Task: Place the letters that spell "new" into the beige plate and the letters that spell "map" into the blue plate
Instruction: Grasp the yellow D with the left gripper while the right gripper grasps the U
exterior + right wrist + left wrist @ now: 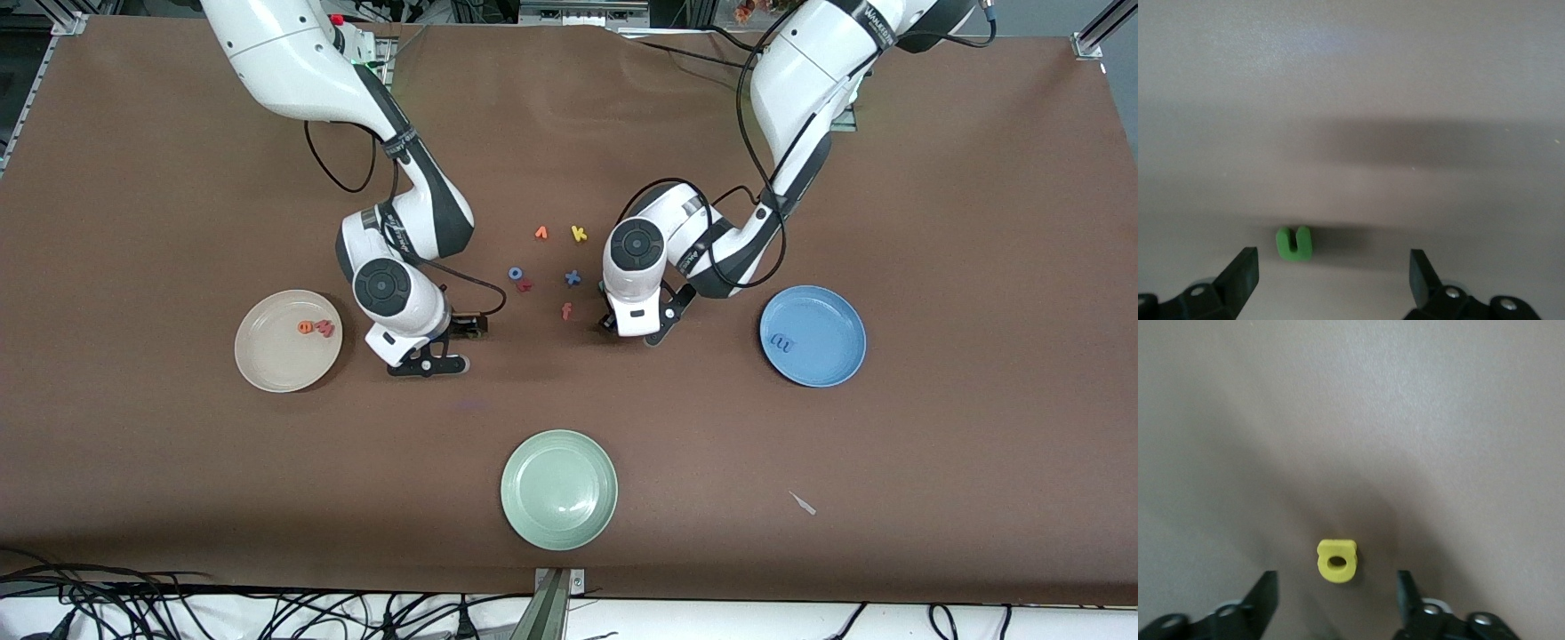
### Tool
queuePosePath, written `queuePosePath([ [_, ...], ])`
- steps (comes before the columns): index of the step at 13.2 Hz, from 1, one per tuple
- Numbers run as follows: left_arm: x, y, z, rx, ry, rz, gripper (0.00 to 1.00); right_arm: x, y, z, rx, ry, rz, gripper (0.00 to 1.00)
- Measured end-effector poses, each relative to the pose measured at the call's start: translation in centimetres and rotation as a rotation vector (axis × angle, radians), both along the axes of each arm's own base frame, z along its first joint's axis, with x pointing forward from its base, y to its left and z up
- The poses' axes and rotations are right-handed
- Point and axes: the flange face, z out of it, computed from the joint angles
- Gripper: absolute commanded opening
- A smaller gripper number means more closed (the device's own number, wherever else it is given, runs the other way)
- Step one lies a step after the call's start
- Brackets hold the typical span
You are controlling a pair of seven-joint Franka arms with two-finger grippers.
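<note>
A: Which step is in hand?

B: Both arms are down at the table (pixel 178 498), each over a letter. The left end effector (pixel 1337 597) has its fingers apart on either side of the yellow "a" (pixel 1337 561), not touching it. The right end effector (pixel 1331 273) stands wide open with the green "n" (pixel 1294 243) between its fingers, nearer one of them.

A: And the plates?

B: The beige plate (pixel 267 364), toward the right arm's end, already holds the orange "e" (pixel 306 327) and the red-pink "w" (pixel 325 329). The blue plate (pixel 836 356), by the left arm, holds the periwinkle "m" (pixel 782 341). I can't find the "p".

A: Next move?

B: I'd judge each end effector must close squarely on its letter, then lift. The "n" sits off-centre, so it may slide first.

A: Materials?

B: Small matte foam blocks, soft-edged; the "a" has a round hole. The cloth is brown and flat; the plates are smooth, shallow rounds.
</note>
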Motion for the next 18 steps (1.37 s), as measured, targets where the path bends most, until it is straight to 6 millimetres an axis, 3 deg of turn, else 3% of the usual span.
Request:
queuePosePath([
  [3, 0.0, 0.7, -0.9, 0.026, -0.007, -0.019, 0.55, -0.3, 1.0, -1.1, 0.005, -0.015, 0.014, 0.99],
  [7, 0.2, 0.6, -0.9, 0.015, -0.017, -0.017, 0.17, -0.9, 2.7, -1.5, 0.014, -0.032, 0.036, 0.84],
  [9, 0.4, 0.5, -0.7, 0.010, -0.022, -0.017, 0.06, -1.2, 3.1, -1.7, 0.014, -0.030, 0.041, 0.75],
  [12, 0.4, 0.5, -0.7, 0.010, -0.022, -0.017, 0.02, -1.3, 3.2, -2.0, 0.011, -0.027, 0.043, 0.57],
  [14, 0.7, 0.7, -0.5, 0.008, -0.026, -0.019, 0.02, -1.4, 3.1, -2.2, 0.009, -0.023, 0.043, 0.51],
  [16, 2.0, 1.8, 0.9, 0.009, -0.031, -0.052, 0.02, -1.4, 3.1, -2.4, 0.007, -0.020, 0.043, 0.41],
  [18, 3.6, 3.8, 3.6, 0.023, -0.031, -0.095, 0.02, -1.5, 3.0, -2.6, 0.005, -0.017, 0.042, 0.31],
])
